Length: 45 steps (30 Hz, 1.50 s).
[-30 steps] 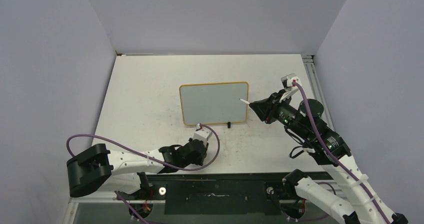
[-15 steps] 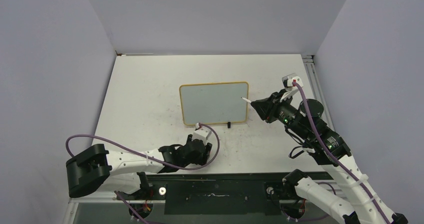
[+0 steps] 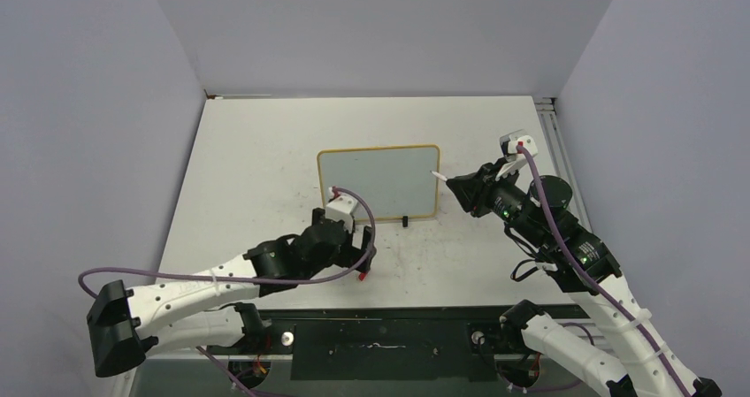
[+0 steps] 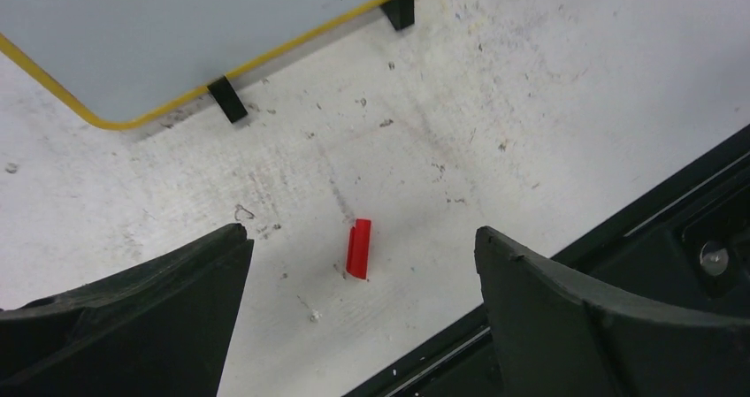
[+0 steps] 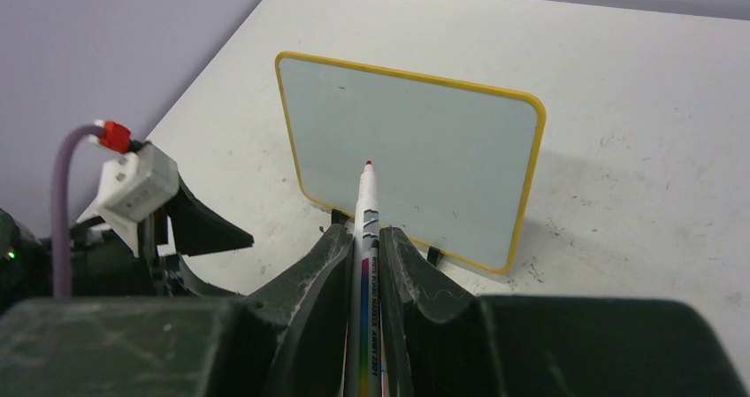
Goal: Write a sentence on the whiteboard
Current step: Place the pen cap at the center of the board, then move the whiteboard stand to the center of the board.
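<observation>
The whiteboard stands upright mid-table on two black feet, with a yellow frame. No sentence shows on its pale face. My right gripper is shut on a white marker. The marker's red tip points at the board's right part, a little short of it. My left gripper hangs open just in front of the board's lower left corner. A red marker cap lies loose on the table below the open left gripper, touching neither finger.
A black rail runs along the table's near edge, close in front of the cap. Dark scuffs and scribbles mark the white tabletop. Grey walls close in the left, back and right. A metal strip lines the far right edge.
My left gripper opened and let the red cap drop onto the table. The left arm rose and reached toward the whiteboard. The right arm with the marker barely moved.
</observation>
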Tool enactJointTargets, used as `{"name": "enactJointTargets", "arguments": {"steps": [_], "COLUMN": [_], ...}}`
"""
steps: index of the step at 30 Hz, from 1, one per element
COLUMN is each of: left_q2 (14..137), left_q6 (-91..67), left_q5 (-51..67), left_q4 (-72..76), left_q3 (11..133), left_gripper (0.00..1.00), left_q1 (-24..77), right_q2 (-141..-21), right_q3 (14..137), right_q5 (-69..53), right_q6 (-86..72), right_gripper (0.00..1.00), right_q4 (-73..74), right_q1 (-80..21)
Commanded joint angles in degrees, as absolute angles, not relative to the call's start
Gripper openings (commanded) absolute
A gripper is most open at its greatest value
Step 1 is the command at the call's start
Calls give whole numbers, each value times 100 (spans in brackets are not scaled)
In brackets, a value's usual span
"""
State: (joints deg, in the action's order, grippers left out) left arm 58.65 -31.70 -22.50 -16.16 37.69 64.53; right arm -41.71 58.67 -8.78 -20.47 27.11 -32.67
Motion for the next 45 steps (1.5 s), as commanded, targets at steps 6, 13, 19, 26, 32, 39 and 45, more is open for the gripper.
{"name": "enactJointTargets", "arguments": {"steps": [6,13,19,26,32,39,45], "left_q2": [5146,5422,5990,6571,7193,8213,8766], "left_q6": [-2308,-2470,-3080,-3513,-3951,-4136,-4318], "left_q5": [-1086,-986,-1260,-2201,-2523,-2888,-2966], "left_q4": [-2974,-2678,-1736,-1182,-652,-616,-515], "left_q3": [5085,5075,4575,4414,4268,4684,4755], "left_gripper": [97,95,88,86,78,72,64], "left_q1": [4713,3806,3913,4616,4873,5090,5136], "right_q2": [-4020,-3996,-3965,-3728,-3432,-3202,-3108], "right_q3": [5958,5848,5686,5351,5222,5091,5072], "right_q5": [-646,-470,-320,-278,-103,-107,-107], "right_q6": [-1966,-1994,-2038,-2065,-2020,-2055,-2049], "right_gripper": [5,5,5,5,5,5,5], "right_q4": [2559,2410,2163,1782,1808,1840,1851], "right_q1": [-3263,-3261,-3262,-3261,-3268,-3263,-3269]}}
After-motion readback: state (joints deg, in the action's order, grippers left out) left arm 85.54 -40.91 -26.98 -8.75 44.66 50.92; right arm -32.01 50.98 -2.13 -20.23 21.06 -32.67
